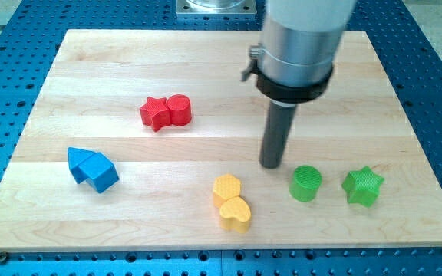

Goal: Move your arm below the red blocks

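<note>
Nearest the view's bottom, the yellow heart block (235, 214) is lying on the pale wooden board (206, 69), touching the yellow hexagon block (226, 187) just above it. Both are looking like matte plastic with fine ribbed faces. To the view's right, the green cylinder (306, 183) and the green star block (362, 186) are sitting near each other but apart, their tops showing the same fine ridging. At the view's left, two blue blocks are pressing together: a triangular one (77, 163) and a cube.

My tip (272, 165) is resting on the board just above and to the left of the green cylinder, and up and to the right of the yellow pair. It is a plain dark rod with nothing that opens or closes, and it is holding nothing. Above it the rod is widening into a black collar and a smooth grey metal housing (301, 38).

Farther up, toward the view's left of centre, the red star block (155, 113) and the red cylinder (179, 110) are standing side by side, touching, bright red and ribbed. My tip is sitting lower than them and well off to their right. A blue perforated table (436, 92) is surrounding the grained board.
</note>
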You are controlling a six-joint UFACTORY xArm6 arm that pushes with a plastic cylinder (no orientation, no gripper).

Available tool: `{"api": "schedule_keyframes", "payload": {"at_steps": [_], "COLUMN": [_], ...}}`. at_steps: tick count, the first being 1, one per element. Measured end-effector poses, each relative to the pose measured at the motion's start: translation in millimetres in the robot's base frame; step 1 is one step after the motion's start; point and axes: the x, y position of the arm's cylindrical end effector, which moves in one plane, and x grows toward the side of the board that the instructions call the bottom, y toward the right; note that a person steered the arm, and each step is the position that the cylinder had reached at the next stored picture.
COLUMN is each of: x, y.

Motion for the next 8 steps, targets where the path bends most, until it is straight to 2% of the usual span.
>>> {"api": "schedule_keyframes", "payload": {"at_steps": [1,2,3,4,5,6,7,8], "x": [17,51,52,47,-9,-18,-18,-28], "y": [-14,7,53,47,-38,-120,-151,-150]}}
